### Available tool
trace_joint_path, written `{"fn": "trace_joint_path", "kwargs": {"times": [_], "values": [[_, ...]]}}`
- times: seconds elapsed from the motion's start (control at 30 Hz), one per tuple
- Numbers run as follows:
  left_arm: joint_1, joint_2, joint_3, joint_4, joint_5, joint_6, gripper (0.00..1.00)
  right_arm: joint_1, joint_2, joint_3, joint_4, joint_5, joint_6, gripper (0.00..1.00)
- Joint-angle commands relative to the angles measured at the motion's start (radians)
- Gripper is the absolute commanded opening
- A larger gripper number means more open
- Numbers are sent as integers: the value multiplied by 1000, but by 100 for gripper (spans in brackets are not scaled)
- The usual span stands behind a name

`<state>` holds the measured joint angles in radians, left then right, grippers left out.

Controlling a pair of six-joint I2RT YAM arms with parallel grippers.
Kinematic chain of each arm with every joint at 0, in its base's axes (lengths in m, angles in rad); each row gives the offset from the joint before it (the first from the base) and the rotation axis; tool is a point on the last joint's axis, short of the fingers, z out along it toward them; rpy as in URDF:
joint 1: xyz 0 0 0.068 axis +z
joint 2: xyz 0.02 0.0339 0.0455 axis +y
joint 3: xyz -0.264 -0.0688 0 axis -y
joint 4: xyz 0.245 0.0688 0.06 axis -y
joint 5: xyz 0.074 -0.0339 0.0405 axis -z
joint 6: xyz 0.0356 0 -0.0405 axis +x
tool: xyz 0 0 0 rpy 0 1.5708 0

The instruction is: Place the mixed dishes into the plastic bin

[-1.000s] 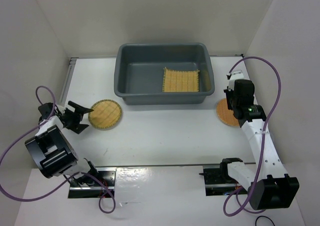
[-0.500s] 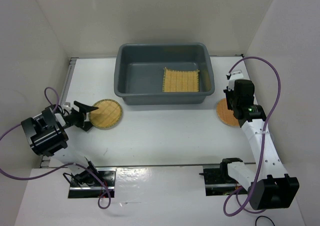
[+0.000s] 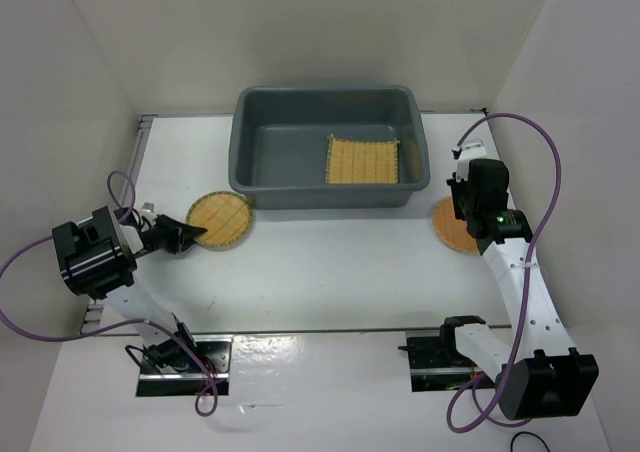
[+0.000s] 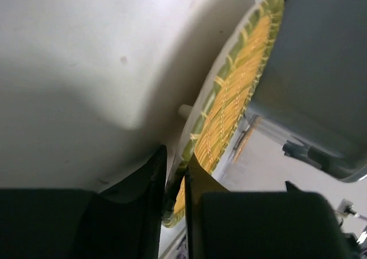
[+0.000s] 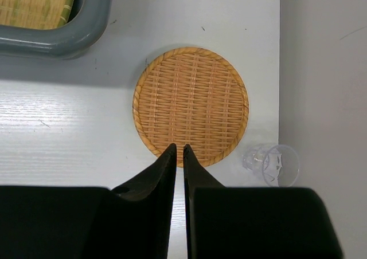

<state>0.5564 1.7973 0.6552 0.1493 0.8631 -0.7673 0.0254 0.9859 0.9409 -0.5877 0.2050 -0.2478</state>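
Note:
The round yellow disc (image 3: 222, 220) lies left of the plastic bin (image 3: 330, 200), close to its front left corner. My left gripper (image 3: 190, 234) is shut on the disc's left rim. In the left wrist view the disc (image 4: 235, 104) runs edge-on between the fingers of the left gripper (image 4: 175, 181), with the bin (image 4: 321, 70) just behind. The square yellow mat (image 3: 362, 160) lies inside the bin at the right. The orange-brown disc (image 5: 192, 101) lies flat on the table right of the bin. My right gripper (image 5: 178, 150) hovers over its near rim, shut and holding nothing.
A clear plastic cup (image 5: 272, 164) lies beside the orange-brown disc, against the right wall. The bin's corner (image 5: 86, 32) is just up-left of that disc. White walls close in the table on the left, back and right.
My left gripper has slid in to the yellow disc and shut on its rim, nudging the disc slightly toward the bin. The right arm has not moved.

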Motion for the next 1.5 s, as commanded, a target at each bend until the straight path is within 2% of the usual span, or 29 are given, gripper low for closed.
{"fn": "trace_joint_path", "kwargs": {"times": [0.0,0.07,0.2,0.3,0.43,0.5,0.67,0.73,0.77,0.83,0.87,0.97,1.03,1.17,1.27,1.3,1.37,1.43,1.47], "values": [[-16,40,1,-5,-144,31,17,-5,-9,2,38,2,-1,14],[-16,24,10,-36,-159,31,0,-5,-9,2,38,2,-1,14],[-16,-50,53,-123,-190,40,0,-5,-9,2,38,2,-1,15],[-4,-174,87,-223,-190,40,0,-5,-9,2,38,2,-1,15],[23,-405,214,-394,-226,-1,0,-5,-9,2,38,2,-1,15],[33,-499,299,-425,-237,-52,0,-5,-9,2,38,2,-1,15],[23,-602,376,-387,-196,-249,0,-5,-9,2,38,11,-1,15],[-9,-612,385,-312,-151,-347,0,-5,-9,2,38,11,-1,15],[-60,-612,385,-233,-136,-383,0,-15,-9,2,38,11,-1,15],[-137,-583,437,-154,-136,-447,0,-15,-9,2,38,11,-1,15],[-229,-540,470,-143,-136,-448,0,-15,-9,2,38,11,-1,15],[-395,-423,638,-143,-171,-414,0,-15,-9,2,38,34,8,15],[-461,-315,736,-185,-171,-382,0,-15,0,2,38,45,8,15],[-637,-129,1034,-266,-182,-285,0,-15,0,2,38,65,18,15],[-713,72,1239,-385,-202,-225,0,-15,0,2,38,74,18,15],[-760,186,1414,-475,-226,-204,0,-15,0,2,38,74,18,15],[-799,313,1617,-577,-248,-149,0,-15,0,2,38,74,27,15],[-832,527,1849,-747,-277,-121,0,-5,10,2,38,86,27,14],[-832,612,2141,-805,-277,-121,0,-5,20,2,38,86,27,12]]}}
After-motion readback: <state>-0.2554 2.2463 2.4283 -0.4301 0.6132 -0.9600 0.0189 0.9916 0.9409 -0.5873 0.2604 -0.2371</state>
